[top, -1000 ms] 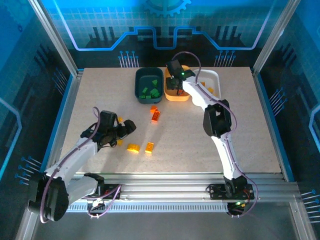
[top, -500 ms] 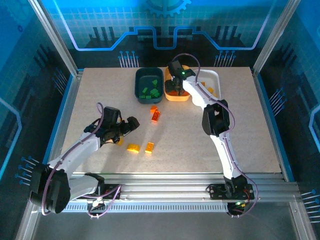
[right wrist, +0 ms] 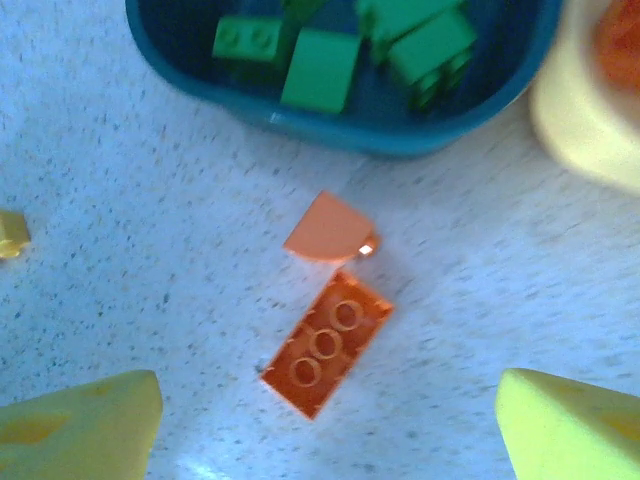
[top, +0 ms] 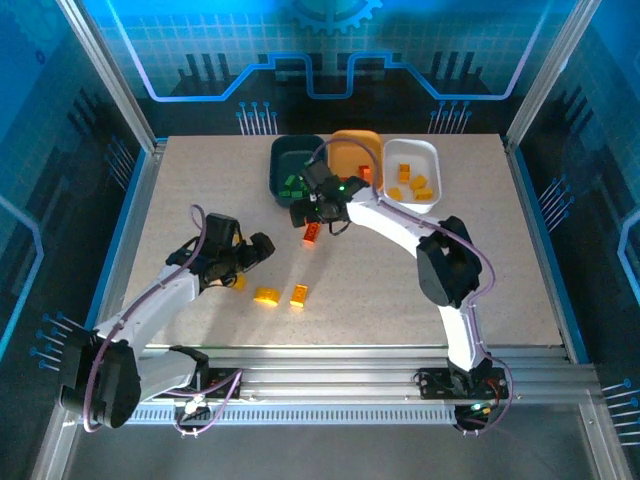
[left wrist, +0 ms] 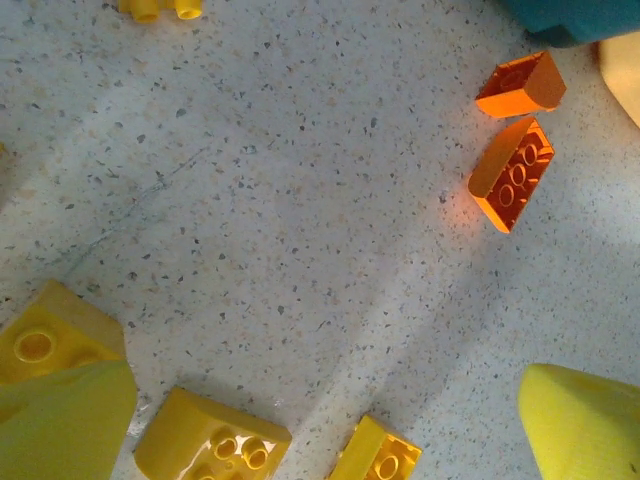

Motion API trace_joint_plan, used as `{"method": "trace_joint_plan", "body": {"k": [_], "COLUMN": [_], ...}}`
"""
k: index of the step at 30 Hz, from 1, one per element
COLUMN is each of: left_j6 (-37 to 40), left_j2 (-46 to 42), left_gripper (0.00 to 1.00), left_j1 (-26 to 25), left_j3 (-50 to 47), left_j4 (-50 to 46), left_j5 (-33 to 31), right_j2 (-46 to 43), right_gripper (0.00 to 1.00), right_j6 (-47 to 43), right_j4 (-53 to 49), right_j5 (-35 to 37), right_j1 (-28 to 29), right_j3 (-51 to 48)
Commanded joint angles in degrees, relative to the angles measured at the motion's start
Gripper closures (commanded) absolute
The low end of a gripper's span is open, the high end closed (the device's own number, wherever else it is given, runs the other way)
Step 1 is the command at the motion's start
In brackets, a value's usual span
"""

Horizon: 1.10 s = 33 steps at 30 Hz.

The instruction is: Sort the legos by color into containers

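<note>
risk: right gripper, jaws spread over two close-set orange bricks, may catch both or knock one away.

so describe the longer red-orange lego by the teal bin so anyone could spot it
Find the dark teal bin at the back of the table. Just in front of it lie two red-orange legos. It is the one farther from the bin: a rectangular brick with its hollow underside up, while its neighbour is a smooth wedge.

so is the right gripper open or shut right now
Open: the right gripper has its fingers wide apart with nothing held, above two red-orange bricks on the table.
</note>
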Motion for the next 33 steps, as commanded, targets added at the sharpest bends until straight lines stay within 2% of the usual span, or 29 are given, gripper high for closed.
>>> {"method": "trace_joint_plan", "body": {"k": [1, 7, 10, 16, 18, 27, 30, 33], "left_j6": [0.23, 0.8, 1.28, 1.27, 1.21, 0.34, -1.65, -3.06], "left_j2": [-2.0, -5.57, -6.58, -6.49, -6.3, -4.27, -2.17, 1.2], "left_gripper": [0.01, 0.01, 0.01, 0.01, 0.01, 0.01, 0.01, 0.01], "left_j1": [0.24, 0.33, 0.42, 0.59, 0.61, 0.61, 0.31, -2.29], "left_j3": [0.24, -2.25, -2.79, -2.92, -2.83, -2.79, -4.21, -5.03], "left_j4": [-1.25, -2.45, -2.97, -2.53, -2.14, 0.12, 4.67, 10.82], "left_j5": [-0.2, -0.79, -1.12, -0.73, -0.64, 2.0, 6.8, 11.73], "right_j2": [5.2, 12.11, 12.57, 9.23, 7.52, -4.7, -7.51, -7.38], "right_gripper": [0.11, 0.15, 0.23, 0.52, 0.58, 0.63, 0.63, 0.62], "right_j6": [5.99, 7.41, 7.62, 6.88, 6.43, 2.85, 0.32, -2.29], "right_j4": [0.01, -3.12, -2.59, -0.35, 0.45, 4.09, 4.12, 4.18], "right_j5": [-0.44, 2.42, 2.09, 5.01, 6.0, 9.0, 10.04, 9.4], "right_j1": [0.16, 0.92, 1.13, 1.93, 1.86, 1.6, -0.47, -4.61], "right_j3": [3.15, 7.29, 6.56, 1.58, -0.41, -9.91, -10.24, -8.27]}}
